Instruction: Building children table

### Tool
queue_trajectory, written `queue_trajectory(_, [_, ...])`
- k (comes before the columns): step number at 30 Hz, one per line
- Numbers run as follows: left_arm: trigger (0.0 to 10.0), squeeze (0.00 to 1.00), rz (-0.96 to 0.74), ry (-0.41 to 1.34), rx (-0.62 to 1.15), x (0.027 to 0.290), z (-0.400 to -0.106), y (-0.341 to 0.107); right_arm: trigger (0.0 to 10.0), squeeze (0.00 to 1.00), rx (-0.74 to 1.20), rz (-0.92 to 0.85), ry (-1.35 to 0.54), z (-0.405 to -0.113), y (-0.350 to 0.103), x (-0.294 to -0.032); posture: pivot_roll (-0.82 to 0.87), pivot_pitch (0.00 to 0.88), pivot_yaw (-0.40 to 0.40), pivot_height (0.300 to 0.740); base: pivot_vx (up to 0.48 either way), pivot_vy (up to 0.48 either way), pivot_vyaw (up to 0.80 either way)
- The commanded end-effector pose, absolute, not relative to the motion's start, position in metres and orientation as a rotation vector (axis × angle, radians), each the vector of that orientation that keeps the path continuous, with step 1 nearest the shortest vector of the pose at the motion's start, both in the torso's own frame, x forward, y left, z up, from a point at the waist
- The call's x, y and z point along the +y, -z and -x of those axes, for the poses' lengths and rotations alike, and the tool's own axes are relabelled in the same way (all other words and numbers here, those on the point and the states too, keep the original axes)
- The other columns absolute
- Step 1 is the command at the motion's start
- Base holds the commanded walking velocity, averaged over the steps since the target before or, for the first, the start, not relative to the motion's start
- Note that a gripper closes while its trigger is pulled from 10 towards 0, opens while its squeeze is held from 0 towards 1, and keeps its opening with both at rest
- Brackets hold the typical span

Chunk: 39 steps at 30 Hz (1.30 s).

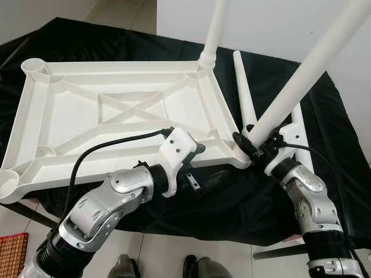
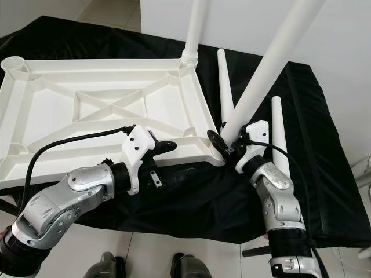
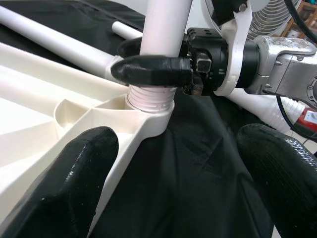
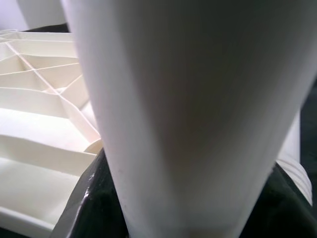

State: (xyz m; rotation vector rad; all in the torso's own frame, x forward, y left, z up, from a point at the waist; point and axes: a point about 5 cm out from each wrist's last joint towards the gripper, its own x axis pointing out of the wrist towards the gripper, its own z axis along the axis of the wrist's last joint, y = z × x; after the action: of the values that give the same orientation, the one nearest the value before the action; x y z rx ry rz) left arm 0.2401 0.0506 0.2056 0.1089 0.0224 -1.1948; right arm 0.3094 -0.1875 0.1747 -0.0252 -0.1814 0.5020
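Observation:
A white plastic tabletop (image 1: 116, 110) lies upside down on a black cloth. One white leg (image 1: 214, 29) stands in its far right corner socket. At the near right corner, my right gripper (image 1: 255, 145) is shut on a second leg (image 1: 301, 75), which leans up to the right. The left wrist view shows this leg's threaded end (image 3: 148, 96) sitting in the socket, with a right finger (image 3: 153, 69) wrapped round it. My left gripper (image 1: 207, 163) hovers open at the tabletop's near edge, just left of that corner, holding nothing. The held leg (image 4: 198, 124) is also close up in the right wrist view.
Two loose white legs (image 1: 243, 87) (image 1: 301, 133) lie on the black cloth (image 1: 324, 116) right of the tabletop. A woven mat (image 1: 11, 249) lies on the tiled floor at the lower left. A white wall stands behind. A fan (image 3: 272, 20) stands beyond my right arm.

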Motion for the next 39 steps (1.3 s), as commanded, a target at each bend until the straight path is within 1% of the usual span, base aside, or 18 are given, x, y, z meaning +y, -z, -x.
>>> queue_trajectory(1, [10.0, 0.00, -0.108, 1.236, 0.021, 0.049, -0.238, -0.207, 10.0, 0.00, -0.154, 0.010, -0.475, -0.307, -0.169, -0.188, 0.06, 0.150, -0.079, 0.740, 0.000, 0.000, 0.00])
queue_trajectory(3, [10.0, 0.00, -0.118, 1.231, 0.012, 0.049, -0.239, -0.207, 10.0, 0.00, -0.156, 0.029, -0.424, -0.305, -0.166, -0.182, 0.06, 0.156, -0.085, 0.740, 0.000, 0.000, 0.00])
queue_trajectory(7, [10.0, 0.00, -0.120, 1.226, 0.013, 0.050, -0.240, -0.207, 10.0, 0.00, -0.144, 0.034, -0.398, -0.302, -0.162, -0.177, 0.06, 0.156, -0.085, 0.740, 0.000, 0.000, 0.00])
queue_trajectory(14, [10.0, 0.00, -0.138, 1.195, 0.004, 0.052, -0.244, -0.206, 10.0, 0.00, -0.150, 0.030, -0.346, -0.300, -0.160, -0.173, 0.06, 0.162, -0.090, 0.740, 0.000, 0.000, 0.00])
queue_trajectory(16, [10.0, 0.00, -0.166, 1.161, -0.012, 0.052, -0.251, -0.206, 10.0, 0.00, -0.156, 0.007, -0.256, -0.297, -0.161, -0.169, 0.06, 0.172, -0.104, 0.740, 0.000, 0.000, 0.00])
queue_trajectory(18, [10.0, 0.00, -0.166, 1.161, -0.012, 0.052, -0.251, -0.206, 10.0, 0.00, -0.156, 0.007, -0.256, -0.297, -0.161, -0.169, 0.06, 0.172, -0.104, 0.740, 0.000, 0.000, 0.00])
queue_trajectory(19, [10.0, 0.00, -0.173, 1.152, -0.019, 0.052, -0.253, -0.206, 10.0, 0.00, -0.160, -0.011, -0.213, -0.295, -0.162, -0.164, 0.06, 0.172, -0.104, 0.740, 0.000, 0.000, 0.00])
queue_trajectory(20, [10.0, 0.00, -0.173, 1.152, -0.019, 0.052, -0.253, -0.206, 10.0, 0.00, -0.160, -0.011, -0.213, -0.295, -0.162, -0.164, 0.06, 0.172, -0.104, 0.740, 0.000, 0.000, 0.00])
queue_trajectory(22, [10.0, 0.00, -0.172, 1.148, -0.023, 0.050, -0.254, -0.206, 10.0, 0.00, -0.150, -0.032, -0.051, -0.293, -0.162, -0.158, 0.05, 0.175, -0.105, 0.740, 0.000, 0.000, 0.00])
queue_trajectory(23, [10.0, 0.00, -0.172, 1.148, -0.023, 0.050, -0.254, -0.206, 10.0, 0.00, -0.150, -0.032, -0.051, -0.293, -0.162, -0.158, 0.05, 0.175, -0.105, 0.740, 0.000, 0.000, 0.00])
queue_trajectory(25, [10.0, 0.00, -0.167, 1.153, -0.020, 0.050, -0.254, -0.205, 10.0, 0.00, -0.152, -0.060, 0.079, -0.289, -0.160, -0.154, 0.04, 0.181, -0.101, 0.740, 0.000, 0.000, 0.00])
queue_trajectory(26, [10.0, 0.00, -0.167, 1.153, -0.020, 0.050, -0.254, -0.205, 10.0, 0.00, -0.152, -0.060, 0.079, -0.289, -0.160, -0.154, 0.04, 0.181, -0.101, 0.740, 0.000, 0.000, 0.00])
queue_trajectory(28, [10.0, 0.00, -0.163, 1.151, -0.013, 0.051, -0.254, -0.205, 10.0, 0.00, -0.132, -0.084, 0.153, -0.287, -0.155, -0.149, 0.04, 0.185, -0.092, 0.740, 0.000, 0.000, 0.00])
queue_trajectory(35, [10.0, 0.00, -0.161, 1.139, -0.016, 0.054, -0.257, -0.206, 10.0, 0.00, -0.092, -0.114, 0.174, -0.289, -0.149, -0.140, 0.04, 0.187, -0.088, 0.740, 0.000, 0.000, 0.00])
queue_trajectory(39, [10.0, 0.00, -0.158, 1.132, -0.023, 0.054, -0.259, -0.206, 10.0, 0.00, -0.097, -0.130, 0.126, -0.287, -0.149, -0.135, 0.04, 0.181, -0.081, 0.740, 0.000, 0.000, 0.00])
